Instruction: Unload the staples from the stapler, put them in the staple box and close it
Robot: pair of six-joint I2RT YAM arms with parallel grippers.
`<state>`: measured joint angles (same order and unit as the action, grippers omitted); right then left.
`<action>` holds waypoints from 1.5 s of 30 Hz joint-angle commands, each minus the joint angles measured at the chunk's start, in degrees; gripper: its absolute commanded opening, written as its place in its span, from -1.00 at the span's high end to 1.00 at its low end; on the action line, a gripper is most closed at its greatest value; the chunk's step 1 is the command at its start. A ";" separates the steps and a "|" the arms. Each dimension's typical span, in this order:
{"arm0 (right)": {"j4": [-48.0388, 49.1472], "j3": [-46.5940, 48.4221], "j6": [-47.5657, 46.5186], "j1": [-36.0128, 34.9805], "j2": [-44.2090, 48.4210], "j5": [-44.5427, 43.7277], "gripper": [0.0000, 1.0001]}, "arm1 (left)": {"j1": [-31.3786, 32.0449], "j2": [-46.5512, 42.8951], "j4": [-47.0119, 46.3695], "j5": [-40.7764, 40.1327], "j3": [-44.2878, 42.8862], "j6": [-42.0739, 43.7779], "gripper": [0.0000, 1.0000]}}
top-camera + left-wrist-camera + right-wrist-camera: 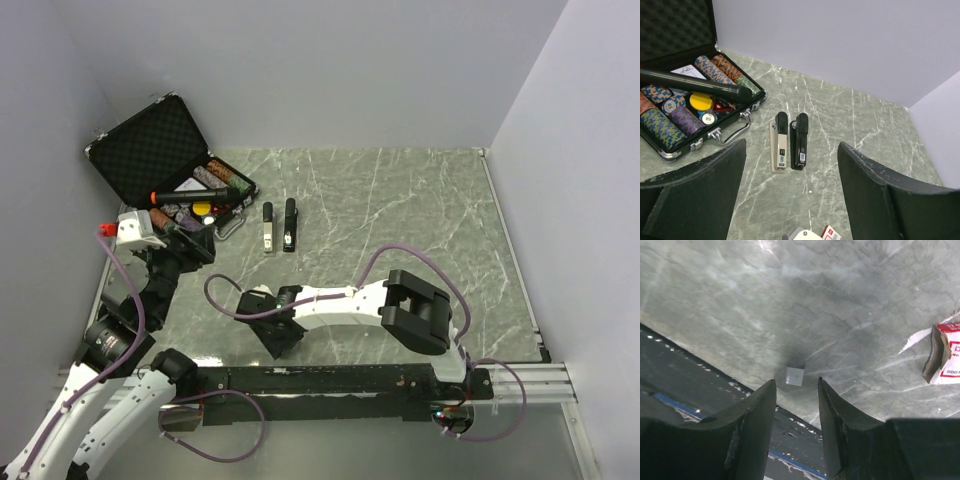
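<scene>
1. Right wrist view: right gripper [796,382] fingers apart; staple strip [795,376] lies on table [865,300] between the tips.
2. Descend squarely; close gently.
3. Spread left gripper [791,146] faces stapler [800,141], ahead between its fingers.

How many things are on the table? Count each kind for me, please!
Staplers: 2, a black stapler and a beige stapler
Open chip case: 1
Black rod across the case: 1
Red-and-white box: 1
Small grey block, maybe staples: 1
Total: 6, not counting the chips inside the case.
</scene>
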<state>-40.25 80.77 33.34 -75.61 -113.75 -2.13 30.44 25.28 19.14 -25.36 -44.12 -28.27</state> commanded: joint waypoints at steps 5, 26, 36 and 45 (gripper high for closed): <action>-2.02 4.04 0.58 -0.41 -1.64 -1.47 0.07 | -0.20 -0.14 -2.35 -0.21 0.26 -0.56 -0.57; -2.90 5.45 1.55 -0.50 -4.02 -2.26 0.22 | -0.20 0.56 -2.52 0.14 0.35 -0.38 -0.57; -3.52 5.10 2.17 -0.41 -3.58 -3.40 0.56 | -0.20 1.00 -2.52 0.31 0.26 -0.29 -0.57; -3.87 3.34 2.87 -0.24 -0.95 -5.77 0.74 | -0.29 1.44 -2.44 0.23 0.17 -0.29 -0.57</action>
<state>-43.38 84.71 35.07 -75.61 -116.51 -5.61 30.44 26.15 19.09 -25.32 -43.59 -28.25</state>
